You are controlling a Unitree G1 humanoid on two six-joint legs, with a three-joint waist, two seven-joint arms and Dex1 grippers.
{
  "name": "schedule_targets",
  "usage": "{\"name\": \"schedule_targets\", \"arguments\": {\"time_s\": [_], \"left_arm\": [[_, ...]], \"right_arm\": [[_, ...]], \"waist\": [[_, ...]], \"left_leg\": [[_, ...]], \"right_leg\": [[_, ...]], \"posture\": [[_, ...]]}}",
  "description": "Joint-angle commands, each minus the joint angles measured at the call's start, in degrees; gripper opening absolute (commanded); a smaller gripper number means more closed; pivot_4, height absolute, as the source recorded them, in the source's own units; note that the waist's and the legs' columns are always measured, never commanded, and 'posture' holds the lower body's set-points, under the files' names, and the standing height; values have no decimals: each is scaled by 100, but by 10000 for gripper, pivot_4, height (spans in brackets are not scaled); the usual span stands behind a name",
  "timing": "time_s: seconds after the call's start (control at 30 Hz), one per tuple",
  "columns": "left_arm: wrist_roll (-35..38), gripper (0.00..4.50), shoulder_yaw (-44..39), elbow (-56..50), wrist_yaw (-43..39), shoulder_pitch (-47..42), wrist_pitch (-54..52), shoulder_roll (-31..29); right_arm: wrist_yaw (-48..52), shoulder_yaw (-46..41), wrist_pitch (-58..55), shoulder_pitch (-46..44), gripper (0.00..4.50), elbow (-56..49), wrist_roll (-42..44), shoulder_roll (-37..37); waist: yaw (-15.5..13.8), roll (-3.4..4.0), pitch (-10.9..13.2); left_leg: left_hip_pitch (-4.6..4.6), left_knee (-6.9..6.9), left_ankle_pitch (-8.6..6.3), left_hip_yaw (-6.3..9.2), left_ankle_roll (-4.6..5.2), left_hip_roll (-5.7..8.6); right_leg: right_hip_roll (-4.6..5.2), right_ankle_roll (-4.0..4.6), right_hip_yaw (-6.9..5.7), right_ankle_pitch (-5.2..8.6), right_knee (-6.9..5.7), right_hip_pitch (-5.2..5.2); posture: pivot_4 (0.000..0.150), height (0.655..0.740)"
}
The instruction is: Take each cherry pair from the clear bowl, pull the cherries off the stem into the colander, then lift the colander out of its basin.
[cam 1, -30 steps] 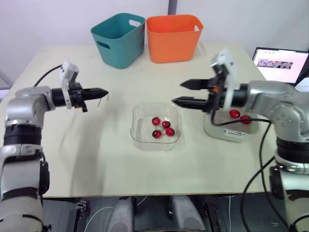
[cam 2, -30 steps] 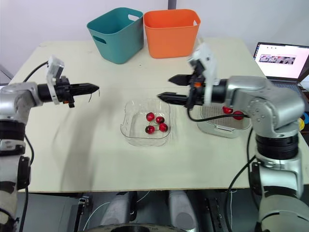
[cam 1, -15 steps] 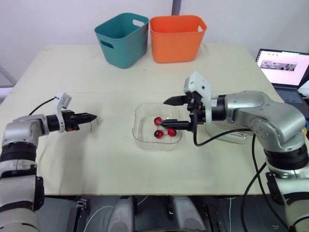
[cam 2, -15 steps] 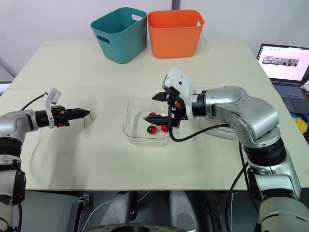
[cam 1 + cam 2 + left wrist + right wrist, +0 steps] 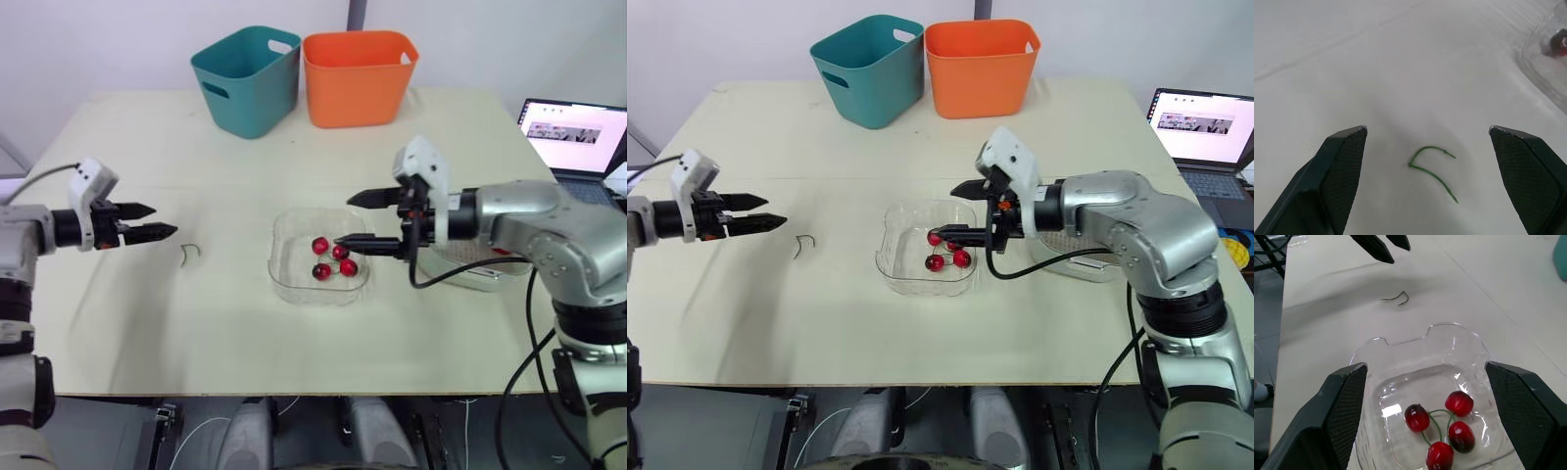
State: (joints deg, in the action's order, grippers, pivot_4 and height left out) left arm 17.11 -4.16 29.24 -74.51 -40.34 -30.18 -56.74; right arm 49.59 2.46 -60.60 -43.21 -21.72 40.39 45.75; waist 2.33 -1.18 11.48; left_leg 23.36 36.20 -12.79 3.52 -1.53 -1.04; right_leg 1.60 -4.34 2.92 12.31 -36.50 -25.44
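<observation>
Across the table (image 5: 245,323), everything is placed from the clear bowl (image 5: 284,279), which sits near the middle. Just to the bowl's right, partly behind the right forearm, is the colander in its basin (image 5: 485,276).

The right gripper (image 5: 344,220) hangs over the bowl's right rim with its two fingers spread wide and nothing between them. One tip is above the rim and the other is just as high, well above the fruit. The left gripper (image 5: 165,219) is well apart on the bowl's left, its fingers also parted and empty.

Four cherries (image 5: 1449,423) lie clustered on the bowl's floor, toward its right half. They are below the right gripper's tips and slightly towards the bowl's centre from them. Their green stems cross in the middle of the cluster, so I cannot tell which cherry pairs with which.

A bare stem (image 5: 1432,169) lies on the table between the bowl and the left gripper, nearer that gripper.

By my reading, the right arm is much the nearer for the next pick: a short drop forward and down onto the stem crossing.
</observation>
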Motion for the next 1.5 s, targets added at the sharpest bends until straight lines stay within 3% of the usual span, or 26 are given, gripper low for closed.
{"name": "schedule_targets", "arguments": {"time_s": [0.03, 0.17, 0.3, 0.5, 0.6, 0.83, 1.03, 1.5], "left_arm": [[444, 42372, -236, -977, -342, -236, -297, -262], [1225, 43816, -271, -2584, -533, -33, -1267, -327], [1585, 43816, -283, -3338, -274, 48, -1634, -164], [1635, 43816, -137, -3601, -203, 99, -1484, -91], [1563, 43816, -1, -3660, -269, 154, -1328, -100], [1506, 43816, 341, -3871, -317, 260, -1092, -21], [1593, 45000, 295, -4096, -202, 422, -1140, 23], [1795, 45000, 103, -4338, 121, 766, -1090, 98]], "right_arm": [[276, -486, -44, -48, 41684, 31, 228, 367], [644, -620, 29, 92, 41684, 25, 264, 914], [590, -466, -88, 55, 41684, 109, 107, 1203], [519, -144, -900, -419, 41684, 211, 313, 1191], [615, 196, -726, -716, 41684, 214, 148, 1065], [830, 1750, -299, -1514, 41684, 688, -736, 379], [1052, 2657, 203, -1965, 22407, 1565, -1628, -137], [1649, 3704, 727, -2412, 22407, 2548, -3013, -922]], "waist": [[-9, 0, 0], [10, 0, 0], [49, 1, 0], [99, 1, 1], [93, 1, 1], [118, 1, 1], [106, 1, 1], [165, 1, 1]], "left_leg": [[1, -1, 0, -1, 0, 1], [3, -2, -1, -6, -1, 2], [-3, -2, -1, -10, 0, -1], [-8, -3, -1, -11, 0, -12], [-5, -2, -1, -12, 0, -11], [-4, -2, -1, -13, 0, -11], [1, -2, 0, -12, 0, -10], [-2, -1, 0, -8, 0, -10]], "right_leg": [[2, 1, 0, 1, 5, 1], [7, -1, 3, 1, 21, 5], [1, -9, 6, 5, 19, 4], [-12, -7, 5, 5, 15, 2], [-10, -7, 5, 5, 17, 1], [-11, -7, 5, 4, 19, 0], [-9, -4, 5, 2, 19, -1], [-12, -8, 5, -6, 12, -2]], "posture": [[1500, 7400], [1500, 7400], [1500, 7400], [1500, 7400], [1500, 7400], [1500, 7400], [1500, 7400], [1500, 7400]]}}
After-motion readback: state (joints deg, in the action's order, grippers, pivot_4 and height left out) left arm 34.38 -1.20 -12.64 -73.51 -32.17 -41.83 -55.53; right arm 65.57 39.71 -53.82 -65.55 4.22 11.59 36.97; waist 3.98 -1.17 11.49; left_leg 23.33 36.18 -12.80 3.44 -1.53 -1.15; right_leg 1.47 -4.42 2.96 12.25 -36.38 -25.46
